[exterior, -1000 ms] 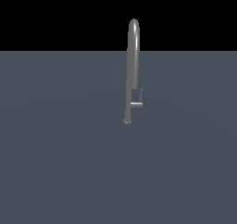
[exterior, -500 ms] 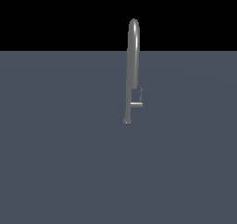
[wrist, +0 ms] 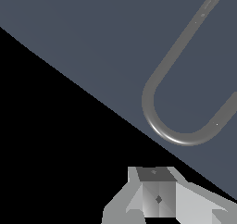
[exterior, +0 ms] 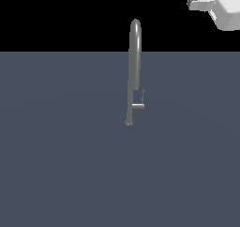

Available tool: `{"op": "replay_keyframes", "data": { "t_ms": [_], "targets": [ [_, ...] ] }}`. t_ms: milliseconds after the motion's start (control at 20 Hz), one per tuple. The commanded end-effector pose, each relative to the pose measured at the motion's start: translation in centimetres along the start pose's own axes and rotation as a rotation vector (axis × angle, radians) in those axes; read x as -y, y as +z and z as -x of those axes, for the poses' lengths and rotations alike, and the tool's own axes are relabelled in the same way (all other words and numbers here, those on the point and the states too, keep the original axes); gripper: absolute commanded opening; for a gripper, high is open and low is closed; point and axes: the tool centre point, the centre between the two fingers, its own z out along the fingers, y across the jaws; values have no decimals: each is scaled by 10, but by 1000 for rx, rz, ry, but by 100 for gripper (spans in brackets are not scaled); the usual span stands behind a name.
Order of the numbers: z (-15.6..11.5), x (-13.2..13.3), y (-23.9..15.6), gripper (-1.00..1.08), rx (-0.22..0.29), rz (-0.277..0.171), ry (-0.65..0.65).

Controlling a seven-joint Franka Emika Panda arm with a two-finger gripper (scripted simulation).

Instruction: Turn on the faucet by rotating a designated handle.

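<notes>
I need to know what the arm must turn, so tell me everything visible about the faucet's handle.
The handle is a small grey metallic L-shaped lever: a short horizontal stub juts from the lower part of the faucet toward the exterior view's right, ending in a thin upright rod. Nothing touches it; the gripper hangs far off at the upper right. It does not show in the wrist view.

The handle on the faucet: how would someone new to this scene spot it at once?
On the flat grey-blue surface stands one tall grey faucet, arched at its top. Low on its stem, toward the exterior view's right, sticks out the handle: a short horizontal stub ending in a thin upright rod, far smaller than the spout.
</notes>
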Motion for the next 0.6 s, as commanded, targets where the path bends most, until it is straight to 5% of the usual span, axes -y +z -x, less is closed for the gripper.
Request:
{"op": "replay_keyframes", "data": {
  "t_ms": [0,550],
  "targets": [
    [-36,-7,16,-100,36,0,94],
    [-168,-62,99,-100,116,56,474]
  ]
}}
